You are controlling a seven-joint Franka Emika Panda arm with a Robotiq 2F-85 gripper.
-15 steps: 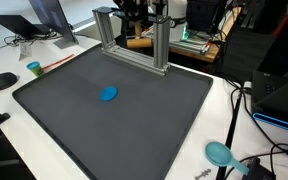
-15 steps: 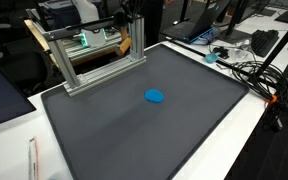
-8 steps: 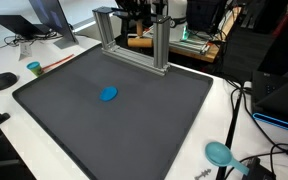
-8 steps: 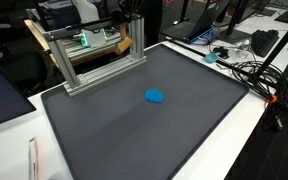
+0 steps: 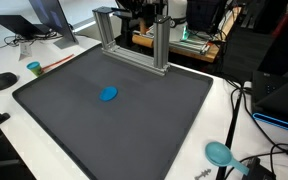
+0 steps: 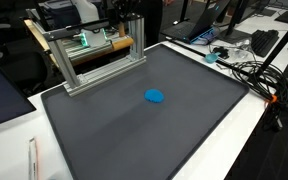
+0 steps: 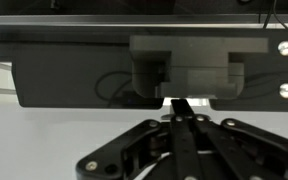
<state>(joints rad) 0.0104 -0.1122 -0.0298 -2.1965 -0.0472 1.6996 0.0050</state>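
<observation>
Almost no change on the dark mat over the last second: blue disc at the same place near the middle, lying flat, well apart from everything else, and the same again in both exterior views. Only visible difference behind the aluminium frame at the far edge of the mat: wood-coloured piece now reaching further along behind the posts than a second ago, and also showing more beside a post in an exterior view. Gripper hard to separate from the dark clutter back there in both exterior views. In the wrist view, gripper pointing at the dark cross bar of the frame and at a grey bracket on it, near to both but, as far as can be judged, not touching. Jaws pressed together, nothing visible between them. Judging from this, work going on at the back side of the frame with small, slow motion only, and disc untouched so far. Not possible to tell whether the wood-coloured piece was pushed by the arm or only uncovered by it.
</observation>
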